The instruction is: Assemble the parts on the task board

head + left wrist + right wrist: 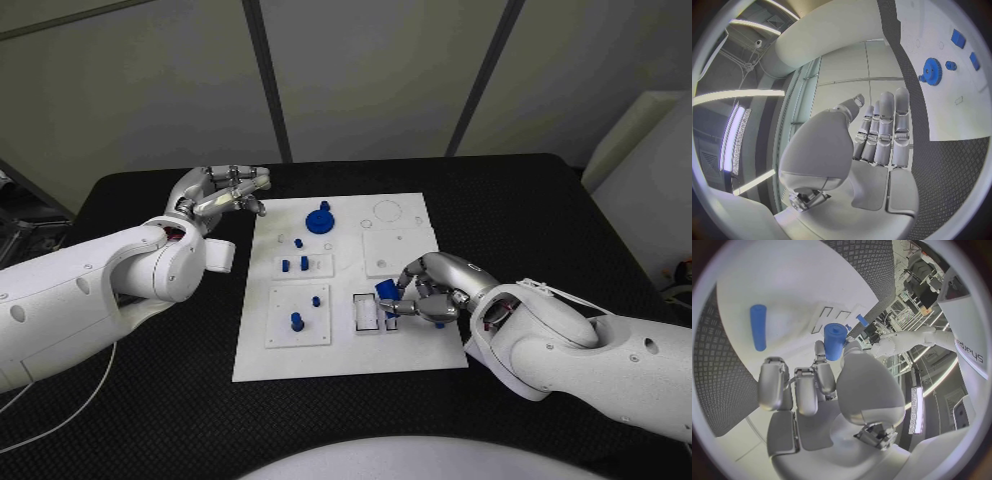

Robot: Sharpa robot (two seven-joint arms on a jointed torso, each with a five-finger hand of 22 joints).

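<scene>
Right hand (433,290) has its fingers clamped on a blue part (834,340), held over the task board (411,355), probably lining it up with a slot. Left hand (219,192) waits off-board, fingers apart, holding nothing

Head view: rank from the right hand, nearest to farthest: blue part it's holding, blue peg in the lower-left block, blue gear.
1. Blue part: pinched in the right hand, at the task board's lower right.
2. Blue peg: standing in the lower-left block, across the board.
3. Blue gear: at the board's far end, nearer the left hand.
</scene>
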